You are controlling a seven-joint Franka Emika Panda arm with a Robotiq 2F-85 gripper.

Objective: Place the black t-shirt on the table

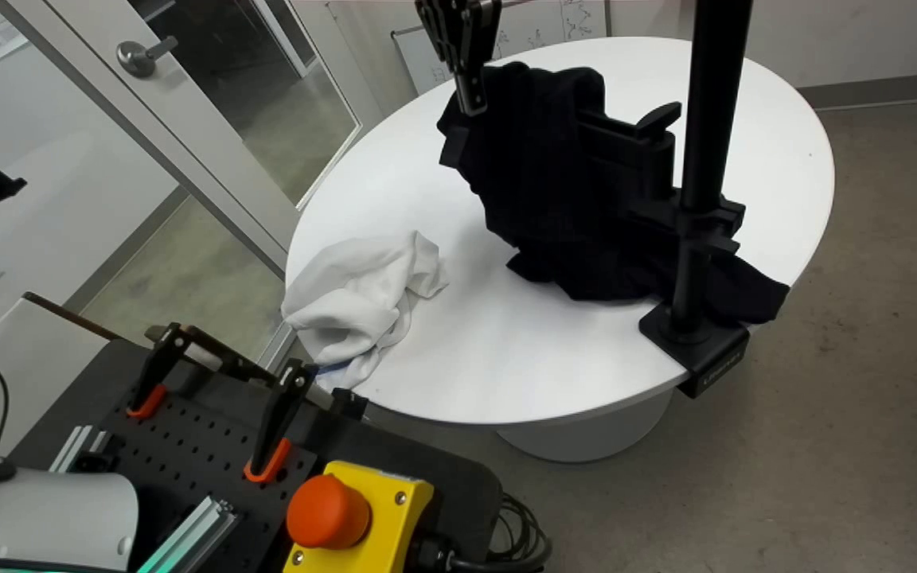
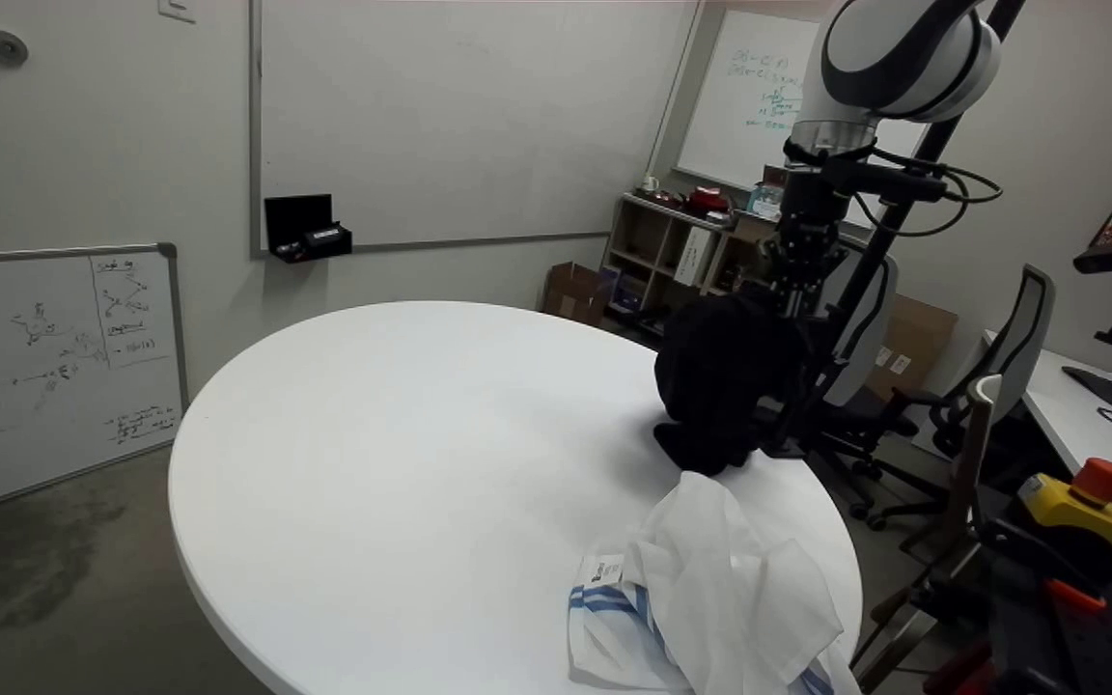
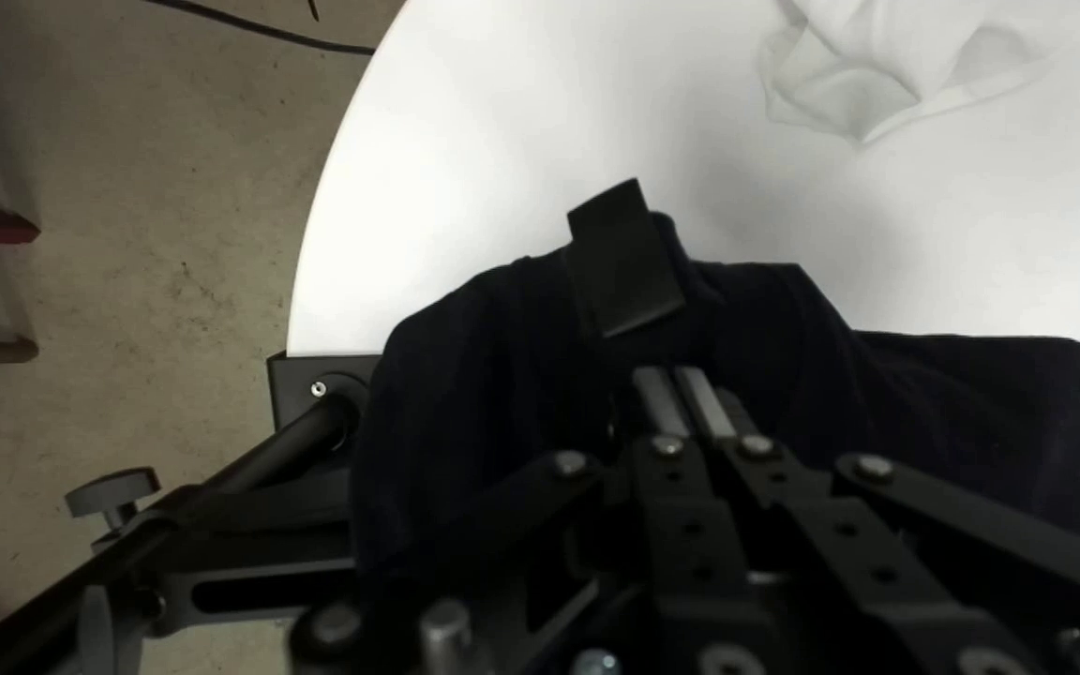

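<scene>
One soft black fabric t-shirt (image 1: 542, 183) is the workpiece: it is bunched over a black slotted support arm (image 3: 259, 562), its lower folds appearing to reach the round white table (image 1: 490, 374) on the right side, directions taken facing the table from the red stop button (image 1: 327, 509). My black two-finger gripper (image 3: 685, 396) stands at the upper part of the shirt, fingers drawn nearly together; whether a fold is pinched between them, I cannot tell. Expected handling: light, limp, not fragile, secure under modest pressure, but liable to sag and snag. Recommended grip point: the raised fold toward the left, avoiding the flat black plate (image 3: 624, 262) that protrudes from the cloth; I should pinch fabric only. Lift until the hem clears the support arm, then travel left. Caution, right: the vertical black pole (image 1: 709, 119) and its black clamp base (image 1: 697, 354) stand at the table edge, and cloth passes behind the pole toward that edge, so a rightward pull may catch it. Caution, near left: a crumpled white cloth with blue stripes (image 1: 371, 278) lies at the edge. For release, I would use the bare far-left surface.
</scene>
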